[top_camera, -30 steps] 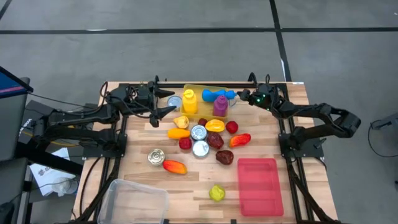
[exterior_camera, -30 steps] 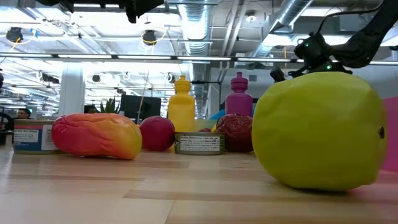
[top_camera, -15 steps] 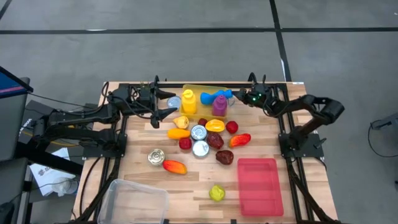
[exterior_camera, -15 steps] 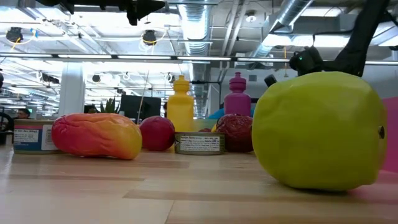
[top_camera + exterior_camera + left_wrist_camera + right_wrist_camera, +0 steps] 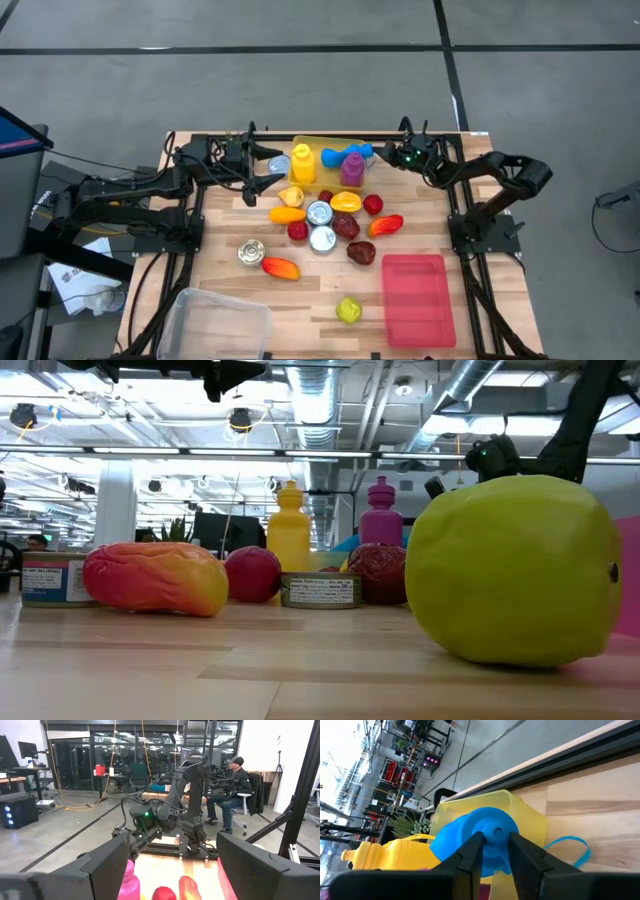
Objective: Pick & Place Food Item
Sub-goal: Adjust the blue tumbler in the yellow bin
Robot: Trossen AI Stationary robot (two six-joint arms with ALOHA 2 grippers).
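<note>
A blue bottle (image 5: 343,155) lies on its side on a yellow tray (image 5: 318,146) at the table's far edge, next to an upright yellow bottle (image 5: 304,163) and a pink bottle (image 5: 353,170). My right gripper (image 5: 380,155) is at the blue bottle's cap end, shut on it. Toy fruit and cans lie mid-table, among them a yellow-green apple (image 5: 348,310) and an orange-red mango (image 5: 281,267). My left gripper (image 5: 262,187) hangs open above the far left, holding nothing. My right gripper pinches the blue bottle's cap end (image 5: 495,832) between its two fingers (image 5: 471,854), one on each side. The fingers come from the table's right side, slanting slightly down, along the bottle. The bottle still lies on the yellow tray (image 5: 520,815).
A red tray (image 5: 413,298) lies at the near right and a clear plastic tub (image 5: 215,320) at the near left. Cans (image 5: 320,213) and red fruit (image 5: 372,205) crowd the middle. A person sits in the room beyond the table (image 5: 235,785).
My right gripper has sunk and gone toward the table's left, up to the blue bottle's cap end, tipping down as the arm's elbow folded in. It has kept still over the last half second. The bottle has shifted slightly toward the table's left.
</note>
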